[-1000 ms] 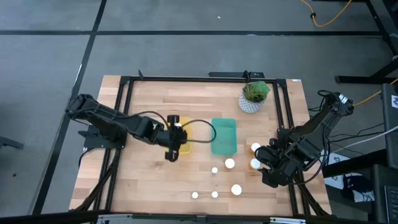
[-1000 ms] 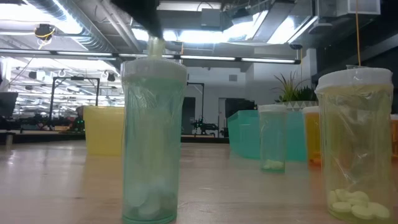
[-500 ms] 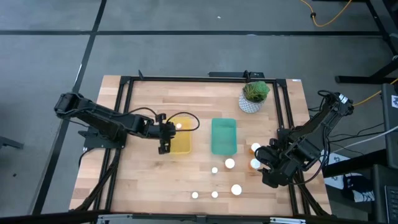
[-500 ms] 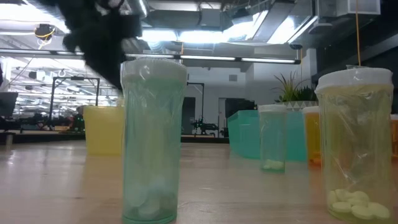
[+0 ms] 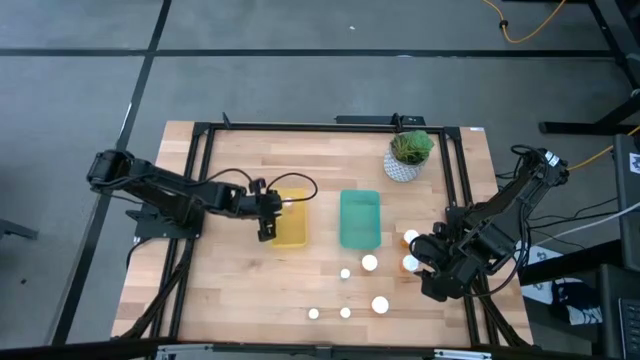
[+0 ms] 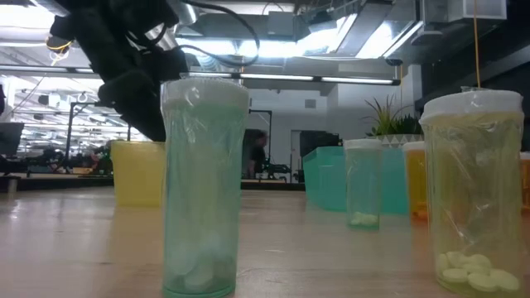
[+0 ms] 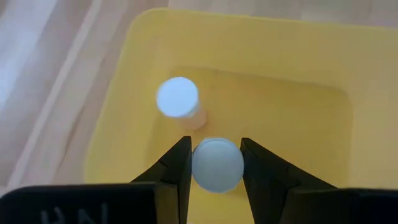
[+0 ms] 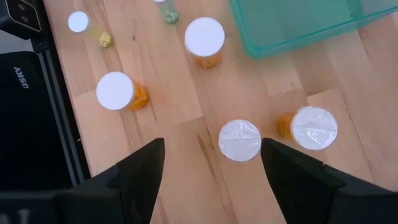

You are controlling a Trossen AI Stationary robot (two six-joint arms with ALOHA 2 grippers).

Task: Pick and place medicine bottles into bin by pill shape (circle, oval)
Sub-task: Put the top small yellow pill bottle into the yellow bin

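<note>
Gripping white-capped bottle (image 7: 217, 164), left tool (image 7: 214, 167), over yellow bin (image 7: 124, 99)

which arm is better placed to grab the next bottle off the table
Right, probably. The right claw hangs open at the table's right edge, with loose bottles such as one white-capped bottle straight ahead. The left claw is over the yellow bin with a bottle between its fingers.

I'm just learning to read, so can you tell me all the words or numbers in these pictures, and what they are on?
"USY": white letters on the black panel beside the table, in the right wrist view; the word may be cut off.
Raised marks on the left claw's black body at the frame's bottom edge: cut off, cannot be read.
The white-capped bottles and the yellow bin: no label visible.
</note>
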